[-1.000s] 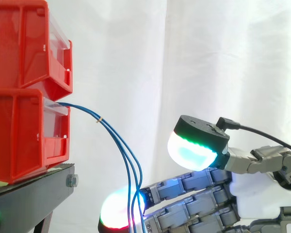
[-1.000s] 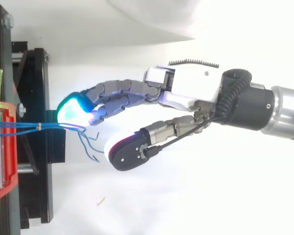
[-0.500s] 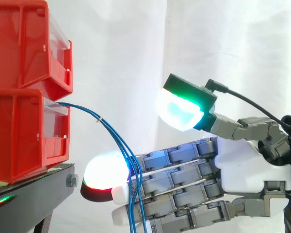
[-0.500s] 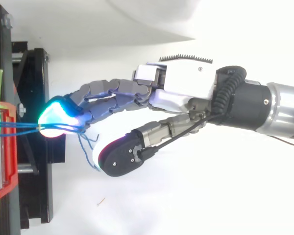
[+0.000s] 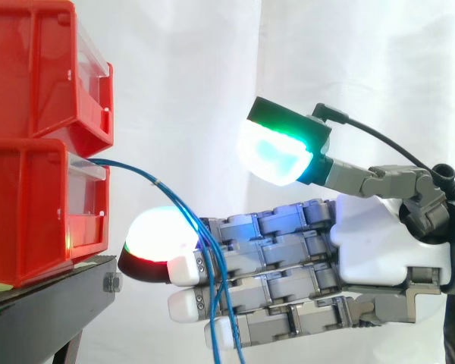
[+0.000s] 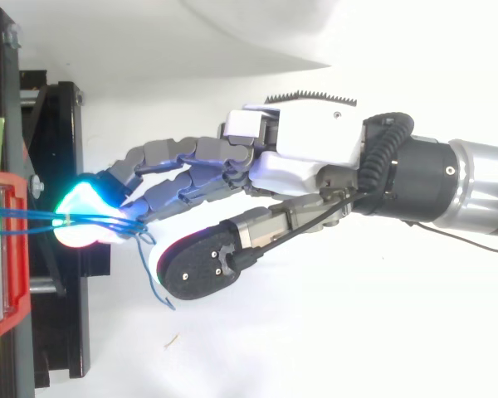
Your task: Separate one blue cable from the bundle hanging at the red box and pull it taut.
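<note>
A bundle of thin blue cables (image 5: 176,203) comes out of the lower red bin (image 5: 30,208), arcs right and hangs down across the hand's fingers. The hand (image 5: 371,246) reaches in from the right with its fingers stretched level toward the bin. Its lit fingertips (image 5: 155,243) lie close to the bin's front, just above the stand's edge. The thumb (image 5: 277,155) is raised well above the fingers, apart from the cables. From above, the cables (image 6: 33,217) run from the bin to the glowing fingertips (image 6: 83,217), and their loose ends (image 6: 156,286) dangle beside the thumb. The hand (image 6: 307,153) is open.
A second red bin (image 5: 30,68) is stacked on the lower one. Both rest on a black stand (image 5: 45,303), also seen from above as a dark frame (image 6: 58,149) at the left. A white curtain hangs behind.
The hand has risen and moved left toward the bins. Its fingers have straightened and now press against the hanging cables, which sit higher along them.
</note>
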Robot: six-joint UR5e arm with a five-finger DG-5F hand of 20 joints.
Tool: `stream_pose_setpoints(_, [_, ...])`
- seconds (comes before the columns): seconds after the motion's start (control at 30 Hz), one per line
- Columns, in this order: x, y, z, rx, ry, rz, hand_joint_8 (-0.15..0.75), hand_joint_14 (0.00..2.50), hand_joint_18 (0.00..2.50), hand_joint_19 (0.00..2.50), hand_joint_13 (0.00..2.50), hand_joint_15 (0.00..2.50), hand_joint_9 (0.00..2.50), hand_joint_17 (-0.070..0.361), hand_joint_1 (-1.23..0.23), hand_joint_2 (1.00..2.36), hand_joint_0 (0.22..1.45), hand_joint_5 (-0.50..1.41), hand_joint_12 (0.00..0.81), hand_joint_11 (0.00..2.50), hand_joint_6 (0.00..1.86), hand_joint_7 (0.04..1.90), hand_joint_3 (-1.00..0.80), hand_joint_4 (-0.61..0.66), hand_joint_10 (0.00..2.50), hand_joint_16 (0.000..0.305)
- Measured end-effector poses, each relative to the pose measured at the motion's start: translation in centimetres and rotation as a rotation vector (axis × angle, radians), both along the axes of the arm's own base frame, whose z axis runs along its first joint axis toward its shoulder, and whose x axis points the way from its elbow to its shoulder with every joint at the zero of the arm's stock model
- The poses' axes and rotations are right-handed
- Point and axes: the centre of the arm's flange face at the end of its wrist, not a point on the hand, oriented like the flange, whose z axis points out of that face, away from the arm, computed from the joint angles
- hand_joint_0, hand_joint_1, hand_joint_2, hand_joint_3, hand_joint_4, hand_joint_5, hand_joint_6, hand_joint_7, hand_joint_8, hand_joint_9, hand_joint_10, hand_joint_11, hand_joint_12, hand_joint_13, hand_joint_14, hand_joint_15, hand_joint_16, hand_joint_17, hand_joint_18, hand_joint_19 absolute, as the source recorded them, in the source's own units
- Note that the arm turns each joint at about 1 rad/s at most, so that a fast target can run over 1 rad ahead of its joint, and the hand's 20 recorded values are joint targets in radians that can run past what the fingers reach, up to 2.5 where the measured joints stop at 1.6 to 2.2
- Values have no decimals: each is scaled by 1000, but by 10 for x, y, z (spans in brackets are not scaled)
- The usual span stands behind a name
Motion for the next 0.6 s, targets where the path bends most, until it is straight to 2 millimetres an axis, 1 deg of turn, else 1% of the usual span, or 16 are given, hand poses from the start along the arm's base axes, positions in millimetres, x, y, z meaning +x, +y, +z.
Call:
stream_pose_setpoints(0.27, [2,-2,3,11,-28,5,290,9,482,178,560,191,426,79,-645,1017,660,-122,327,0,503,1109,-279,283,1,35])
stream_pose_setpoints(0.47, [2,-7,3,12,-30,3,302,9,511,196,612,225,500,80,-571,1010,620,-114,331,41,504,1142,-386,277,0,35])
stream_pose_setpoints(0.6, [2,-10,3,11,-31,4,306,9,541,203,661,240,559,78,-523,1013,642,-98,334,82,503,1201,-354,256,2,35])
